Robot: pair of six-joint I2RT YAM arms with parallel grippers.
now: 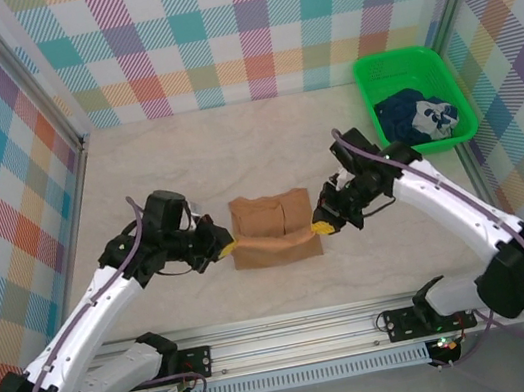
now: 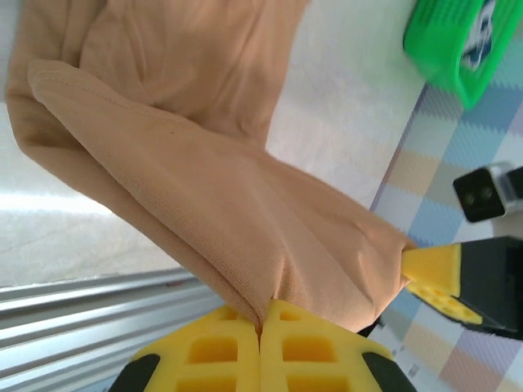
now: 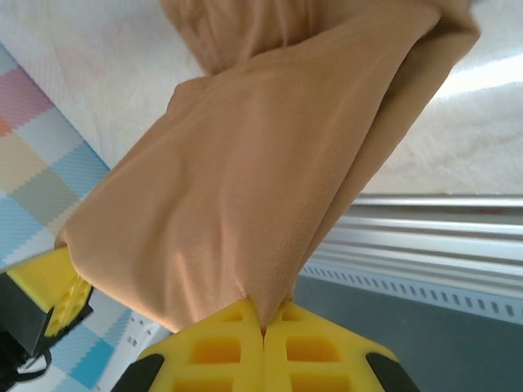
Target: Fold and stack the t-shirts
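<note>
**Tan t-shirt, pinched at both ends**

Top view: we logged the tan t-shirt (image 1: pixel 271 228) bunched at the middle of the pale marble-patterned table (image 1: pixel 184 159), between pastel checked walls (image 1: pixel 231 19). The navy t-shirt (image 1: pixel 410 114) lay in the green basket (image 1: pixel 377 69), its white print too small to read.
Left wrist: the left gripper (image 2: pixel 260 327) was clamped on the tan cloth.
Right wrist: the right gripper (image 3: pixel 263 327) was likewise clamped on it.
</note>
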